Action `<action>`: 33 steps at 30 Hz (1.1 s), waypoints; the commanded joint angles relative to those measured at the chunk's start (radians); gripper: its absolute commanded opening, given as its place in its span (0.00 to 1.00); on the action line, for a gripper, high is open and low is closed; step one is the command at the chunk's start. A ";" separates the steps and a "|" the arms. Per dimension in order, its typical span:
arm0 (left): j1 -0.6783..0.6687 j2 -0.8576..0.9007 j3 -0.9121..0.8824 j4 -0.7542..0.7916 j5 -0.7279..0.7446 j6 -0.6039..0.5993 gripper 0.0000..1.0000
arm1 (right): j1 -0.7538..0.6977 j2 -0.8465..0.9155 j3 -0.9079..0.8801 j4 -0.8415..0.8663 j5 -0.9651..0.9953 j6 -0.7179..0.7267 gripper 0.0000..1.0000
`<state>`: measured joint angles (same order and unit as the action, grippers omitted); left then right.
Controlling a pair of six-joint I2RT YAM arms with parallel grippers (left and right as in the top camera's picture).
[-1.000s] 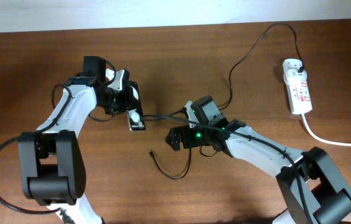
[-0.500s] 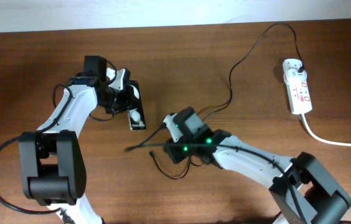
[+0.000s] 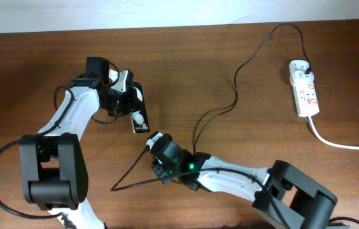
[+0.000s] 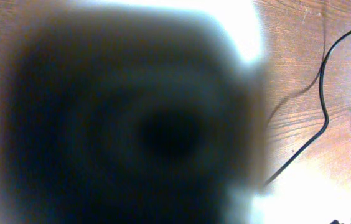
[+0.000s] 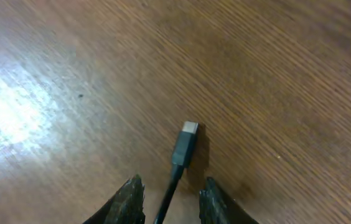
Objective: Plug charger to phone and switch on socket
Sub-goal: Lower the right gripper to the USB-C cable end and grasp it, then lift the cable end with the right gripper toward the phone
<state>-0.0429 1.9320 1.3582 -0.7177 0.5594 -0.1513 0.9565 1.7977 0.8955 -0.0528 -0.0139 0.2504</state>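
The black phone (image 3: pixel 140 117), with white spots on its face, hangs from my left gripper (image 3: pixel 128 102), which is shut on its upper end. In the left wrist view a dark blur (image 4: pixel 132 118) fills most of the frame. The charger cable (image 3: pixel 235 83) runs from the white socket (image 3: pixel 303 89) down to my right gripper (image 3: pixel 151 144). In the right wrist view the connector tip (image 5: pixel 187 140) lies on the wood just ahead of my right gripper (image 5: pixel 170 183). Its cable passes between the fingers (image 5: pixel 132 198), which stand apart on both sides of it.
A loop of the right arm's own black cable (image 3: pixel 117 186) hangs in front of it. The thick white cord (image 3: pixel 338 144) leaves the socket towards the right edge. In the left wrist view a stretch of black cable (image 4: pixel 320 102) crosses the wood.
The right arm has swung left and towards the front. Its jaws have closed part of the way. The left arm and phone have not moved.
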 commanded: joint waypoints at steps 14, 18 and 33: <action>-0.002 -0.032 0.000 0.002 0.008 -0.006 0.00 | 0.007 0.039 -0.002 0.008 0.008 0.046 0.26; -0.002 -0.032 0.000 0.002 0.008 -0.006 0.00 | 0.007 0.056 -0.002 0.009 0.008 0.046 0.26; -0.002 -0.032 0.000 0.002 0.008 -0.006 0.00 | 0.005 0.075 -0.002 0.027 0.007 0.046 0.19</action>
<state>-0.0429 1.9320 1.3582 -0.7177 0.5594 -0.1513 0.9573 1.8435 0.8959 -0.0185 -0.0151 0.2886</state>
